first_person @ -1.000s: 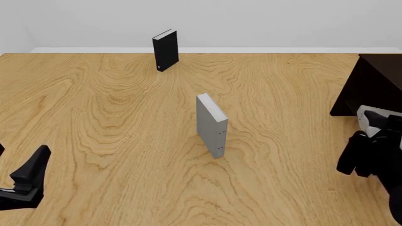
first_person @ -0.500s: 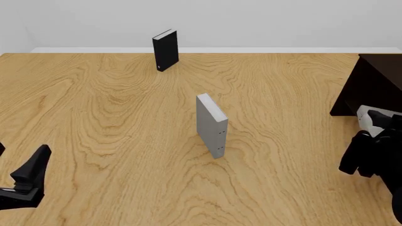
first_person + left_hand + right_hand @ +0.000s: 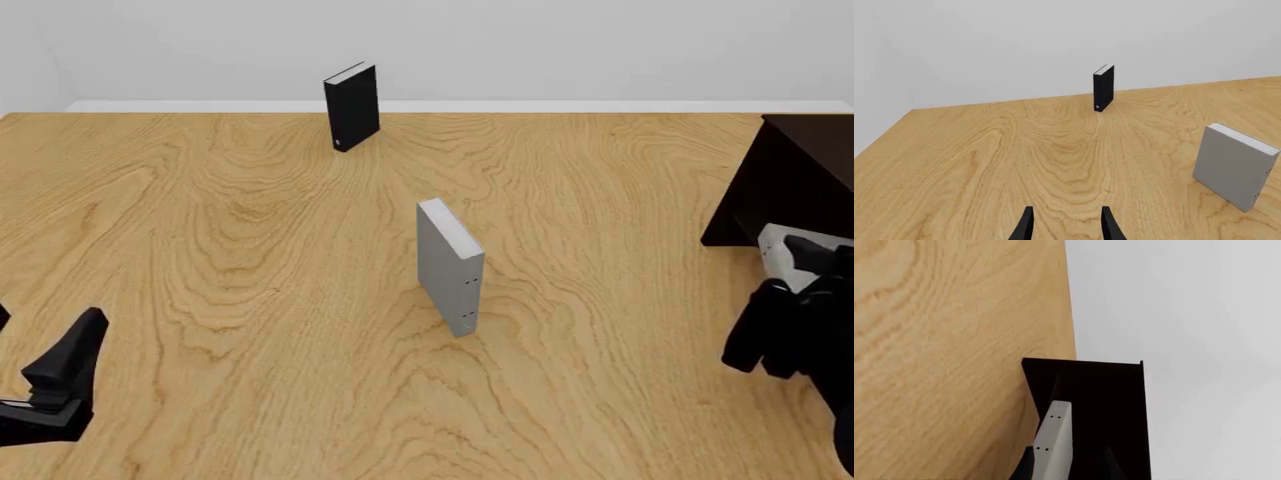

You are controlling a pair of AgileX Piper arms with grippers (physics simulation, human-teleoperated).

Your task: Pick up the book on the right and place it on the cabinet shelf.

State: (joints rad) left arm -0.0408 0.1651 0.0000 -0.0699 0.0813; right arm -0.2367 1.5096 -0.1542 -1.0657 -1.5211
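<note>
Left wrist view: the left gripper [image 3: 1066, 229] has its fingers set apart with nothing between them, low over the wooden table [image 3: 987, 160]; a black book [image 3: 1103, 89] stands upright far off by the wall; a grey book [image 3: 1231, 165] with small dots on its spine stands mid-table, well apart from this claw; neither is your target.

Front view: the left arm sits idle at the near left edge; the right gripper [image 3: 798, 262] is at the far right, just beside the dark cabinet [image 3: 787, 180]; the book [image 3: 775, 248] shows as a pale sliver at the claw tip, close against the cabinet's lower front; the arm covers most of it, so you cannot read the grip from here.

Right wrist view: the book [image 3: 1053, 440] lies along the fingers and between them, pointing into the cabinet [image 3: 1107, 390] opening; I judge the claw closed narrow on it, though contact on one side is lost against the dark wood.

Step in hand (judgement): carry and insert; pick-up looks done, placement not yet. Next move calls for: push forward until the book is over a shelf board; lower until it bears; only then open; watch the book's leading corner against the cabinet's side board.
</note>
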